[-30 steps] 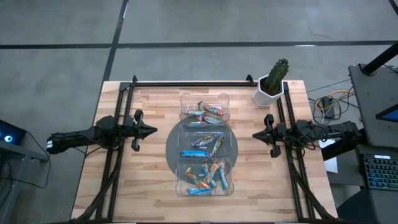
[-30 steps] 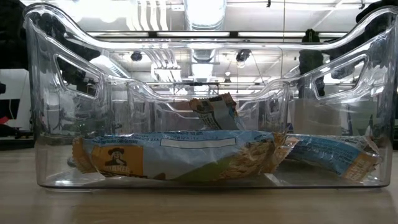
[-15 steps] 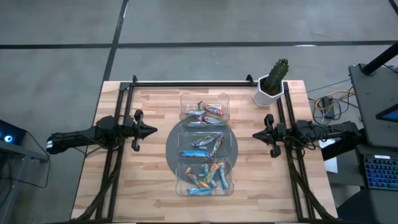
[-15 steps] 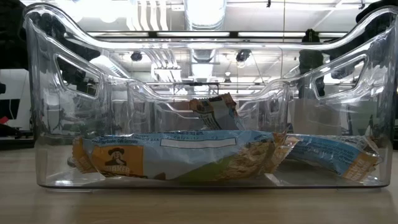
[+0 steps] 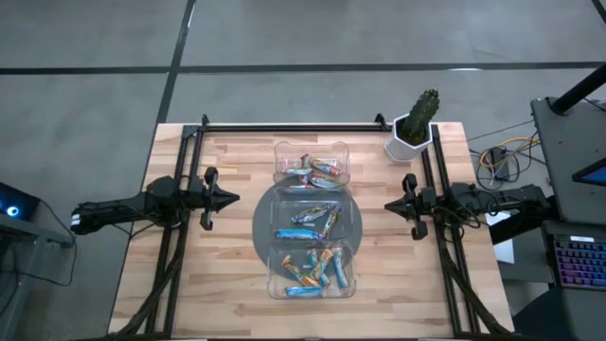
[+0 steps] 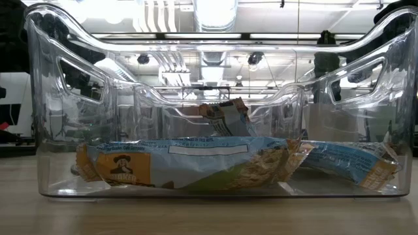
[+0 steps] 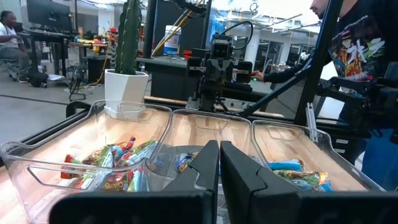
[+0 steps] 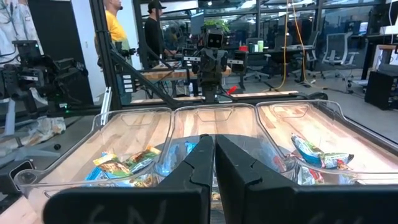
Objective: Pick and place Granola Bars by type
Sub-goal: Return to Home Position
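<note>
Sitting parked: left gripper (image 5: pixel 231 199), right gripper (image 5: pixel 389 204), fingers together, empty. Granola Bars (image 5: pixel 312 269) in clear tray (image 5: pixel 273 284) between pincers. Homing step seems done; next needs only holding pose.

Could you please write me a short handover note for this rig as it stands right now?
Left claw: shut, empty, at the table's left.
Right claw: shut, empty, at its right.
Multicoloured bars lie in the cactus-side bin, blue bars in the middle bin, blue and orange-and-blue bars in the end bin.
Done: no bar shows loose on the table.
Left: nothing visible to sort.
</note>
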{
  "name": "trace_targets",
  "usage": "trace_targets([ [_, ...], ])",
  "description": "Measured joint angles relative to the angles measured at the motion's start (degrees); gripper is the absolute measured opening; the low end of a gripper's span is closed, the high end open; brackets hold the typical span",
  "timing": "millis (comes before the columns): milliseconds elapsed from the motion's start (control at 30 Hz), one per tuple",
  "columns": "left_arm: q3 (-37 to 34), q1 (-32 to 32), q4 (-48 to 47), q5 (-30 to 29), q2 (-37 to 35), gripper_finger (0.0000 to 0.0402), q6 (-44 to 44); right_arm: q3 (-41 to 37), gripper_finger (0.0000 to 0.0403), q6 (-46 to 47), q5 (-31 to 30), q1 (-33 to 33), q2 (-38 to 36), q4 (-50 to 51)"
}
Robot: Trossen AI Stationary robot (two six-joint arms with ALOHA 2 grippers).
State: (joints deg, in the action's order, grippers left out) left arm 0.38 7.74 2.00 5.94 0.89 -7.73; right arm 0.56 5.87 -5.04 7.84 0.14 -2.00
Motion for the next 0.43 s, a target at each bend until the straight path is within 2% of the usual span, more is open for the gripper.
trace_targets([
  [433, 0.0, -0.02, 0.0, -0.01, 0.02, 0.0, 0.0, 0.0, 0.0009, 0.0, 0.0, 0.02, 0.0, 0.0],
])
